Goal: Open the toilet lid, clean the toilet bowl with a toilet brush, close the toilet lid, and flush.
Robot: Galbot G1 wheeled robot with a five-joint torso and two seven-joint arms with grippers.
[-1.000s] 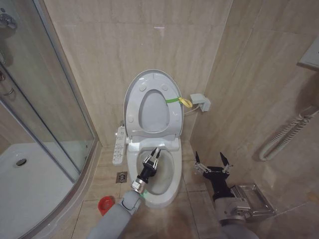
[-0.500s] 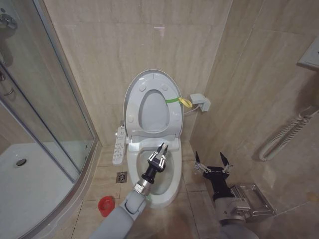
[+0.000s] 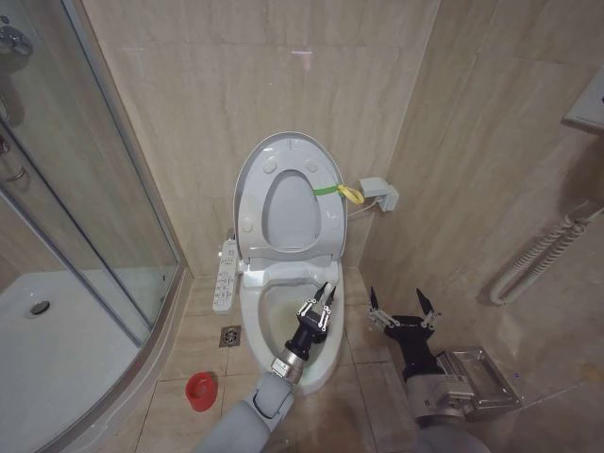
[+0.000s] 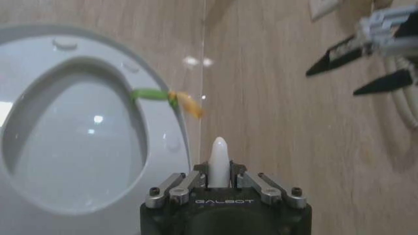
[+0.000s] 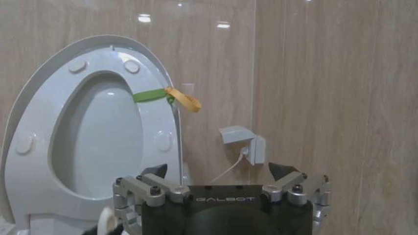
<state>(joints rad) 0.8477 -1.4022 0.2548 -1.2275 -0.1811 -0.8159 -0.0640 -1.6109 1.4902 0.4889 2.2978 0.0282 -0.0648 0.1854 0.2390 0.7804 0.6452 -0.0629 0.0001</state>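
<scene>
The toilet lid [image 3: 288, 203] stands raised against the wall, bumpers facing out, with a green-yellow band [image 3: 327, 190] on its right edge. Below it the toilet bowl [image 3: 269, 316] lies open, yellowish inside. My left gripper [image 3: 321, 300] hangs over the bowl's right side, shut on the toilet brush. The brush's white handle tip [image 4: 219, 159] pokes up between the fingers in the left wrist view, and its bristle head is hidden. The right gripper [image 3: 403, 307] is open, low beside the toilet's right side. The right wrist view faces the lid [image 5: 91, 142].
A red cup holder [image 3: 200, 388] sits on the floor left of the toilet, near a drain [image 3: 230, 336]. A glass shower door [image 3: 85, 189] and white tray [image 3: 57, 349] fill the left. Control panel [image 3: 226, 274], wall socket [image 3: 377, 193] and metal wall holder [image 3: 481, 377] are close.
My left gripper has swept with the brush from the bowl's left-centre across to its right rim. The right arm has stayed put.
</scene>
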